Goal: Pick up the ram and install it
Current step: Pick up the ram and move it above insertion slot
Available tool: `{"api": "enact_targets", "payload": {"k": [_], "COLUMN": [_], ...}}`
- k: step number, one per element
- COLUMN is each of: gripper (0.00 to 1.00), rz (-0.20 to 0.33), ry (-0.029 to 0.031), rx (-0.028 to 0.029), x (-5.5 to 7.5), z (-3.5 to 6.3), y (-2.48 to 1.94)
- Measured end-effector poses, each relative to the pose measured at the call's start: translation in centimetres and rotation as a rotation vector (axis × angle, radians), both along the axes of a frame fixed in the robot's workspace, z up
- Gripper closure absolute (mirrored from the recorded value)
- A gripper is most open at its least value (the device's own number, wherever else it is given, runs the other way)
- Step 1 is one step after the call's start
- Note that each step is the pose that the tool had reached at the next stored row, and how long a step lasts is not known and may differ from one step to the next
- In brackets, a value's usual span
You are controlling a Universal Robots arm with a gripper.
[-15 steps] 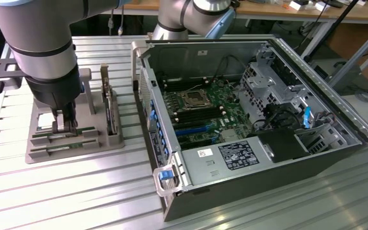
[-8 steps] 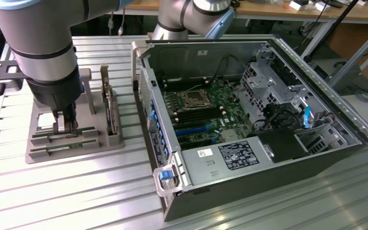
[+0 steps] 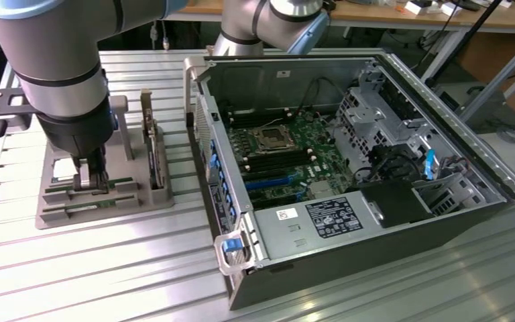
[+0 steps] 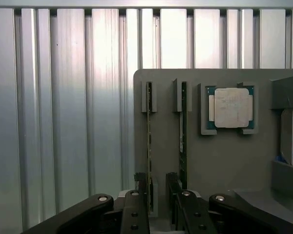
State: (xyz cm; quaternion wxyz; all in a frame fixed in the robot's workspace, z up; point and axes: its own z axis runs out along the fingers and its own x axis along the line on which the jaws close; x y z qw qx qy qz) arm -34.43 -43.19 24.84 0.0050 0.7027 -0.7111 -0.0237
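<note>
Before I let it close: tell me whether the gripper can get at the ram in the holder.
Probably yes. The gripper hangs low over the grey holder with its jaws apart, and the ram stands on edge between them. Nothing covers it; the second stick stands apart in the next slot.

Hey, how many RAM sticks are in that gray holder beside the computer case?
2. Both stand on edge in neighbouring slots of the gray holder: first ram stick between the claw's fingers, second ram stick beside it, nearer the processor chip. More may be hidden.
</note>
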Motion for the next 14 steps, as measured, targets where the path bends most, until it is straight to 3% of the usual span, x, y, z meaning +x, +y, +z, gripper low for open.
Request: {"api": "enact_targets", "payload": {"k": [14], "gripper": [0.70], "rz": [0.016], "ry": [0.0000], "rx": [0.0000], "x": [-0.07], "z": [-0.59], "y": [-0.38]}}
